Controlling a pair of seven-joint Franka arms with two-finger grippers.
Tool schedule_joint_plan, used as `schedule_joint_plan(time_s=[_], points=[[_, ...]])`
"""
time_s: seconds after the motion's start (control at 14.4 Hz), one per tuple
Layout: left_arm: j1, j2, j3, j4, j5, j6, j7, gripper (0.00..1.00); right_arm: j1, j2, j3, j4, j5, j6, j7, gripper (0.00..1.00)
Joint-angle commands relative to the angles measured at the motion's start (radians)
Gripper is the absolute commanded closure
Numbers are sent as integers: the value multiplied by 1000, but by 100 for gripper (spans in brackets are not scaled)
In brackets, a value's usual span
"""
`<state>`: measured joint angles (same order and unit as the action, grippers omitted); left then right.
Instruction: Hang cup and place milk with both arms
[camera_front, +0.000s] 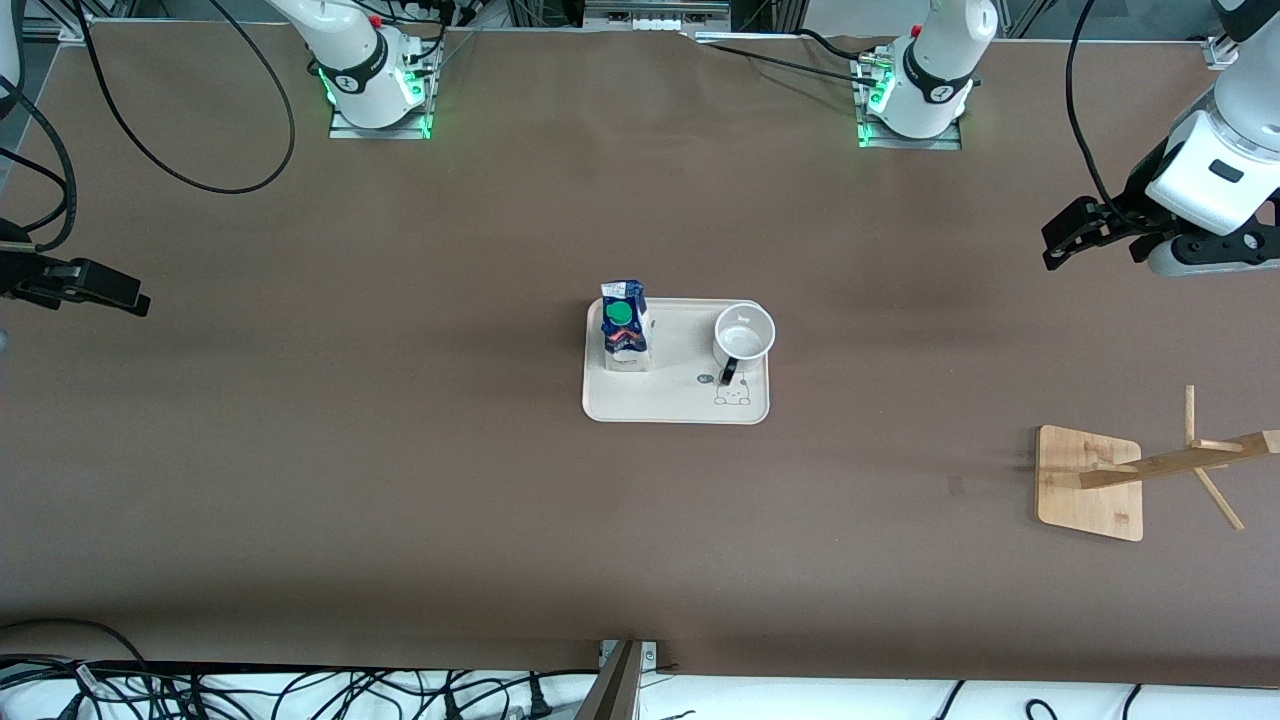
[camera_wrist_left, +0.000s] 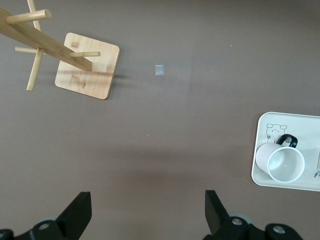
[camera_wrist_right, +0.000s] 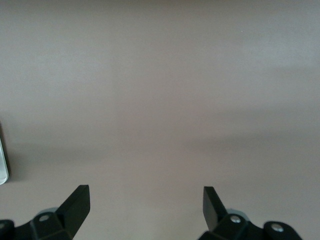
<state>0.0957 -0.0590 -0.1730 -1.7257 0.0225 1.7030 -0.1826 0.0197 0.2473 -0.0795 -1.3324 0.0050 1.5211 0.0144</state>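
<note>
- Front view: one cup (camera_front: 745, 334) and one milk (camera_front: 624, 326) stand apart on one tray (camera_front: 660, 402), mid-worktop (camera_front: 400, 450).
- One wooden rack (camera_front: 1090, 483), toward the left arm's end, is cut off at the frame edge.
- Left gripper (camera_wrist_left: 147, 212) and right gripper (camera_wrist_right: 145, 207) hang over bare worktop, jaws apart, empty.

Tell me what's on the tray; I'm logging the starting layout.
On the tray stand the milk and the cup, upright and apart. The cup looks empty; the carton's contents are hidden.
</note>
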Motion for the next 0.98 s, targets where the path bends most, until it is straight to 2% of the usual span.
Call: schedule_joint_plan(time_s=[0.0, 0.91], points=[[10, -8, -3, -6, -22, 9, 17, 0, -1, -6, 4, 1, 17, -12, 10, 0], [9, -4, -3, 8, -21, 0, 5, 0, 3, -3, 7, -1, 18, -12, 22, 0]])
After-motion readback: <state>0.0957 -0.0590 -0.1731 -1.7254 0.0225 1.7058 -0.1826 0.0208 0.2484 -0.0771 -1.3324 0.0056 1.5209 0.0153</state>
